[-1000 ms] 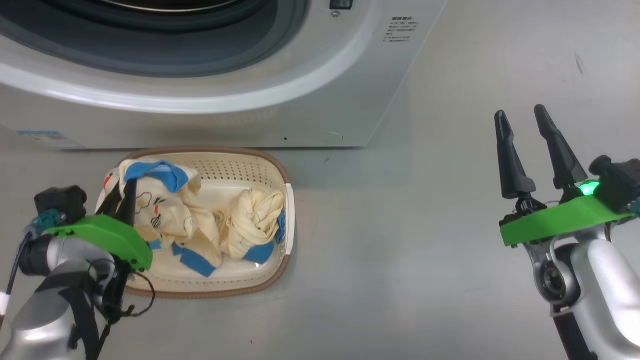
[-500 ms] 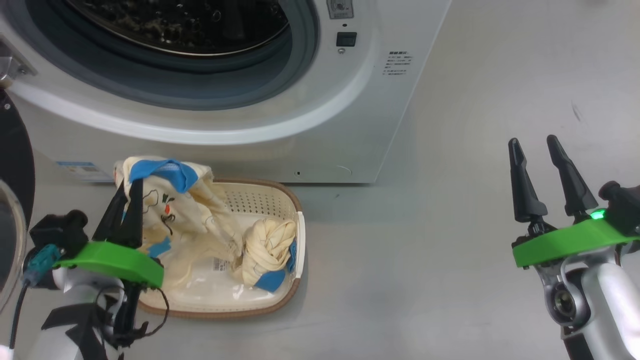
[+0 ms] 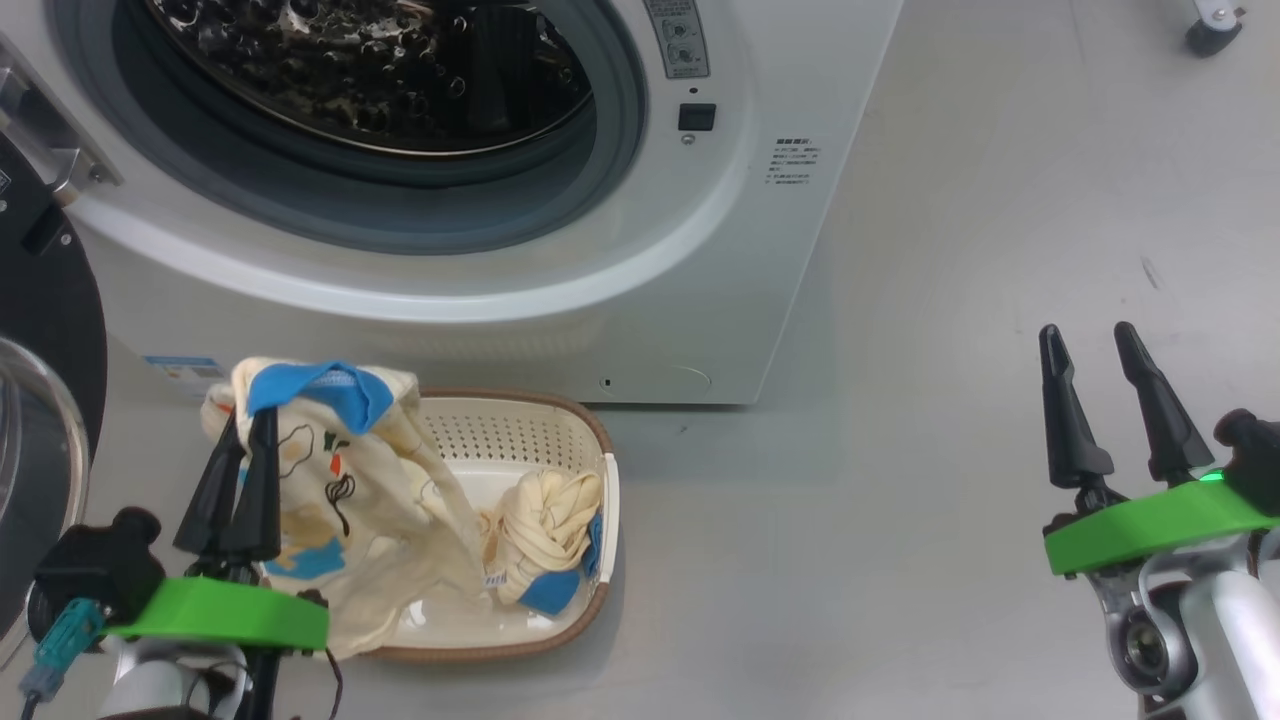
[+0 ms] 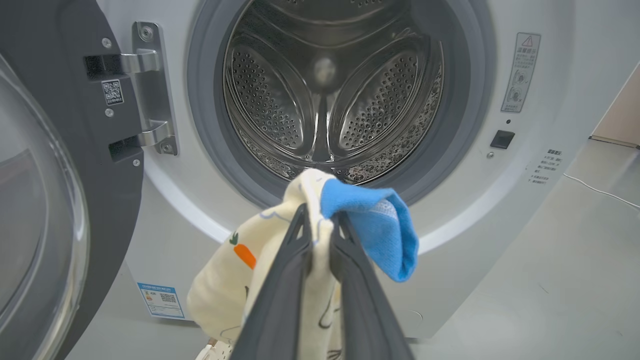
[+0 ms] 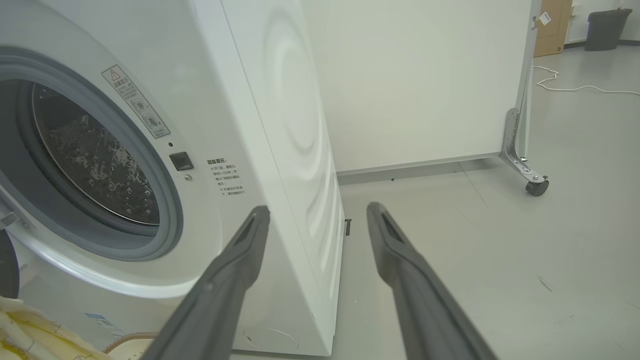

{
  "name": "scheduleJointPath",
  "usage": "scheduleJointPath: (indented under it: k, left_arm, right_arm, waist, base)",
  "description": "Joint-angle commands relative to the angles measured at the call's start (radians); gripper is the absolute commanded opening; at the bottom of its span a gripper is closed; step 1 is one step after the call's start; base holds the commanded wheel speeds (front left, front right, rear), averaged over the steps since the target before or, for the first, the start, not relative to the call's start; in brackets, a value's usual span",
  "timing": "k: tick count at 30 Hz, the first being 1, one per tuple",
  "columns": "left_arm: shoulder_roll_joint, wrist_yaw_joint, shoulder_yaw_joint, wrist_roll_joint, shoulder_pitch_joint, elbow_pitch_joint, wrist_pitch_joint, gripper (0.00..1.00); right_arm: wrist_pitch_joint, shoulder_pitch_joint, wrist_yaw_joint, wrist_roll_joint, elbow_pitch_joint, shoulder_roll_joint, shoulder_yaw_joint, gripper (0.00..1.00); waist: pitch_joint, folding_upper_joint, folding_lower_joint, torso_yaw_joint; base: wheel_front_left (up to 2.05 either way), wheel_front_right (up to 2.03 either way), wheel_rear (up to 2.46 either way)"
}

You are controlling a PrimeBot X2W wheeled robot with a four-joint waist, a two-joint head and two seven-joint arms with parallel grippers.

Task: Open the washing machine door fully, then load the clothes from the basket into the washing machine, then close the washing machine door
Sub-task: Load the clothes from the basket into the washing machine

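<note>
1. Lower left: left gripper (image 3: pixel 250 425), jaws pinching the printed garment (image 3: pixel 340 470), is dangling it over the basket (image 3: pixel 500 396).
2. Centre: I'd be lifting higher, hem clearing the rim, before swinging into the drum (image 3: pixel 380 70) up top.
3. Lower right: right gripper (image 3: pixel 1085 332) is idling, jaws wide.

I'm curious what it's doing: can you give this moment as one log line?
door open | left claw shut on printed garment, partly out of basket | second garment in basket | right claw open, empty

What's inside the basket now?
One twisted cream garment lies inside the basket. The second garment, held by the left gripper, drapes over its left half, hiding what's beneath.
</note>
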Motion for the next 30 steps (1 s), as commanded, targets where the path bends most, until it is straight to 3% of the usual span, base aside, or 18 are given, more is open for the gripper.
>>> scheduleJointPath:
  k: [1,8,15,22,30]
  left_arm:
    - [0.013,0.001,0.053,0.014,-0.002,-0.061,-0.014,0.0]
    - [-0.021,0.001,0.095,0.039,0.064,-0.141,-0.014,0.0]
    - [-0.036,0.001,0.11,0.04,0.029,-0.144,-0.014,0.0]
    - [-0.016,0.001,0.116,0.057,-0.076,-0.129,-0.014,0.0]
    - [0.032,0.006,0.104,0.089,-0.319,-0.065,-0.012,0.0]
  right_arm:
    - [-0.006,0.001,0.002,0.004,-0.032,-0.024,0.006,1.0]
    - [-0.006,0.015,0.002,0.002,-0.04,-0.018,-0.002,1.0]
    - [-0.006,0.002,0.002,0.003,-0.049,-0.007,-0.002,1.0]
    - [-0.006,-0.02,0.002,-0.001,-0.054,0.016,-0.002,1.0]
    - [-0.006,-0.06,0.002,-0.004,-0.058,0.043,0.004,1.0]
  waist:
    - [-0.005,-0.0001,0.0001,-0.001]
    - [-0.01,-0.0001,0.0001,-0.015]
    - [0.031,-0.0001,0.0001,-0.034]
    - [0.091,-0.0001,0.0001,-0.052]
    - [0.165,-0.0001,0.0001,-0.082]
  base:
    - [0.0,0.0,0.0]
    - [0.0,0.0,0.0]
    - [0.0,0.0,0.0]
    - [0.0,0.0,0.0]
    - [0.0,0.0,0.0]
